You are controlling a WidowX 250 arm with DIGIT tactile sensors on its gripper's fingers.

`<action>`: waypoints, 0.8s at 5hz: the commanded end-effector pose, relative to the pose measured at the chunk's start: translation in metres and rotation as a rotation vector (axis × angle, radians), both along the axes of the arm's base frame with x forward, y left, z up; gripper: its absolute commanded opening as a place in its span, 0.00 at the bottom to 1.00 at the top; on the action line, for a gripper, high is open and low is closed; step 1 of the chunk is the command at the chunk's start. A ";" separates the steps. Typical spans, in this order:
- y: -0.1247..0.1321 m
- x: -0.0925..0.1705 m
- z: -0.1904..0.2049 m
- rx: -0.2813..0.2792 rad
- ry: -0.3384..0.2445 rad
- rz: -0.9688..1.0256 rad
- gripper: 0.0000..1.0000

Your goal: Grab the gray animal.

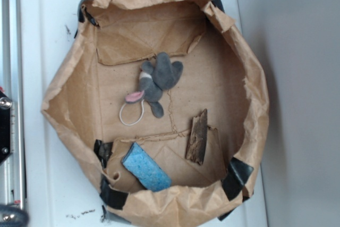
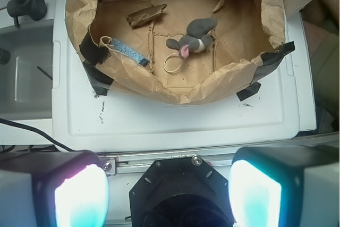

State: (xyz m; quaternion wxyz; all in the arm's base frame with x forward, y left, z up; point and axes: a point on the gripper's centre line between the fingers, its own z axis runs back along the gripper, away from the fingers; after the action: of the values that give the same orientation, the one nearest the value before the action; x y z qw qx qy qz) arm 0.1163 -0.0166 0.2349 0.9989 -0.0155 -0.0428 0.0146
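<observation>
The gray animal (image 1: 158, 80) is a small dark-gray plush mouse with a pink ear and a white looped cord. It lies on the floor of an open brown paper bag (image 1: 64, 94), near the middle. In the wrist view the gray animal (image 2: 194, 38) shows far ahead inside the bag. My gripper (image 2: 168, 195) is open, its two pale pads wide apart at the bottom of the wrist view, well short of the bag and over the robot's black base. The exterior view does not show the gripper.
A blue sponge block (image 1: 145, 167) leans in the bag's near corner. A brown bark strip (image 1: 197, 136) lies to the right of it. The bag stands on a white appliance top (image 2: 175, 120), its rolled walls held with black tape (image 1: 238, 176). A sink (image 2: 26, 73) is at left.
</observation>
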 end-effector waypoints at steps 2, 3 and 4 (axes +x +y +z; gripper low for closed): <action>-0.010 0.036 0.004 -0.023 -0.006 0.032 1.00; -0.009 0.079 0.000 -0.031 -0.009 0.085 1.00; 0.003 0.107 -0.014 -0.013 -0.018 0.129 1.00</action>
State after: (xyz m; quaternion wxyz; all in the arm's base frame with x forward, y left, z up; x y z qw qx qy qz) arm 0.2187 -0.0162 0.2039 0.9968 -0.0161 -0.0226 0.0746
